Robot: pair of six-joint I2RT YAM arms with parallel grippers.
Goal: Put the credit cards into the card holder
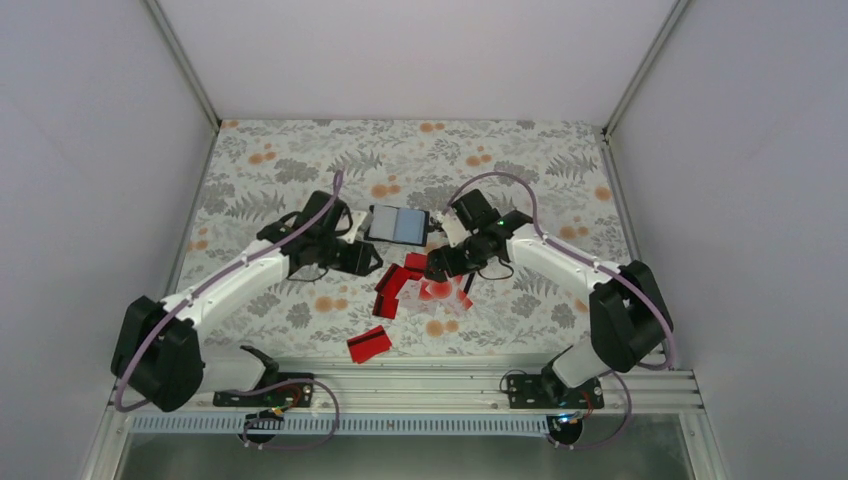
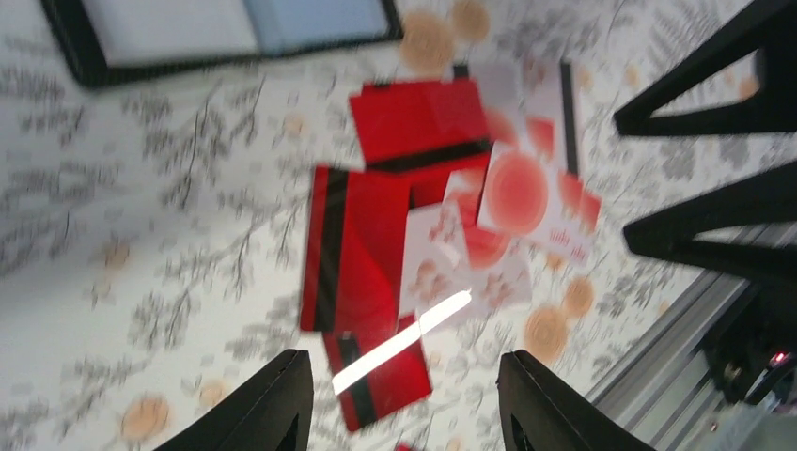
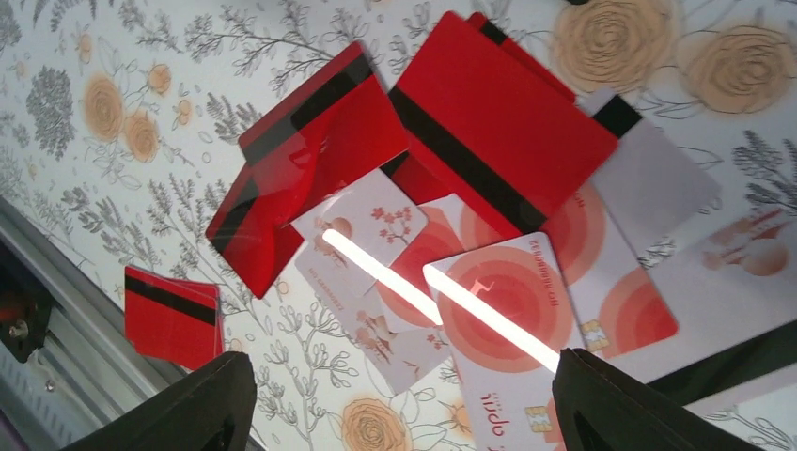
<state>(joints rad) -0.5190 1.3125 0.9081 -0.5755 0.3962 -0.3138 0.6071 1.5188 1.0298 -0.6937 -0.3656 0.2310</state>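
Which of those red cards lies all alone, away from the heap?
The glossy red black-striped card nearest the metal rail; all the others crowd together in one heap.

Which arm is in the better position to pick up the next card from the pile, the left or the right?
Right, probably. The right gripper hangs open directly above the credit cards, while the left gripper, half open and closing, sits off to one side of the pile.
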